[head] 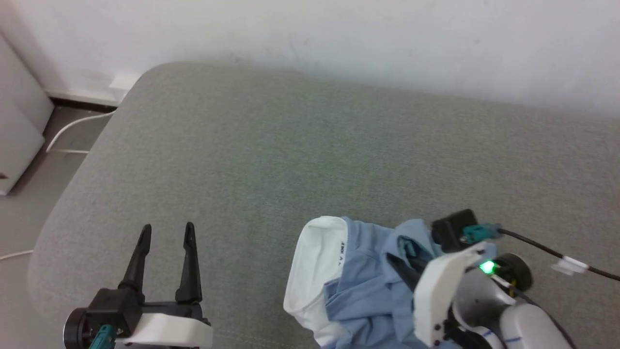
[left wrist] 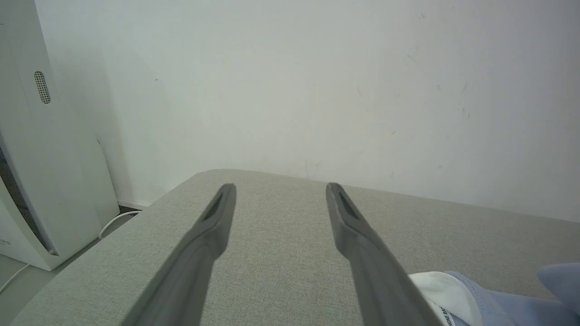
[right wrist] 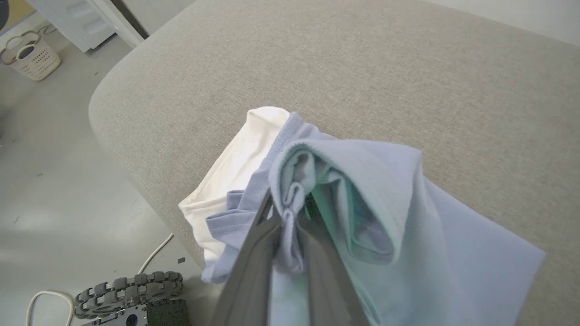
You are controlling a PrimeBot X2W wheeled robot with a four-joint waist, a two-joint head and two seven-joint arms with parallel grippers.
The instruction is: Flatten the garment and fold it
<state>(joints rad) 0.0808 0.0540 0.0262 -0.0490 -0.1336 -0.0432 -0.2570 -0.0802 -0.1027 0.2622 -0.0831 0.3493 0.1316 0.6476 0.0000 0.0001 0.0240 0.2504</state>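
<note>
**Right gripper**: my two dark fingers are pressed together on a bunched fold of the garment, pinching light blue cloth just inside the front edge of the grey cushion.

**Garment:** it lies in a crumpled light blue heap on the cushion at that front edge, with part of the cloth drawn up into my grip. Its white collar is on the side of the heap toward the cushion's rounded left corner.

**Right wrist:** a green light glows above the cushion's front edge. A black cable leads off over the cushion's right part.

**Left gripper**: my fingers are spread apart with nothing between them. They are over the cushion's front left part, well apart from the garment.

**Surroundings:** a white wall rises behind the cushion's far edge. Off the cushion's left side a white cable lies on the floor. Below its front edge is a ribbed wheel, and farther off that left corner stands a white basket.
</note>
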